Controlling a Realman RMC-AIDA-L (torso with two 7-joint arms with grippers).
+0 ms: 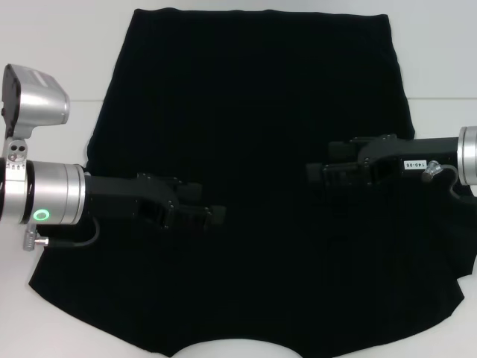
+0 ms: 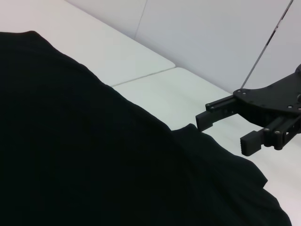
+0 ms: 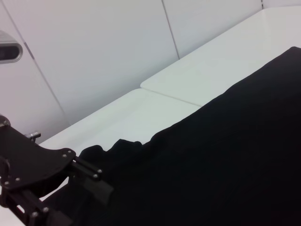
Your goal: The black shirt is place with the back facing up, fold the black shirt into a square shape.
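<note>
- black shirt lies flat on the white table, filling centre of frame; curved neckline at bottom edge.
- i have left gripper lower left of centre, right gripper right of centre, both above the fabric, tips pointing inward.
- left jaws: spread, holding nothing. right jaws: spread, empty.
- shirt's long axis runs top to bottom; side edges lie outboard of each gripper, roughly equal reach.
- no containers in view.

Black shirt plain matte black; table white; grippers black.

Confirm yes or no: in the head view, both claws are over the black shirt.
Yes: the left claw and right claw both hang over the black shirt, which spreads across the table.
</note>
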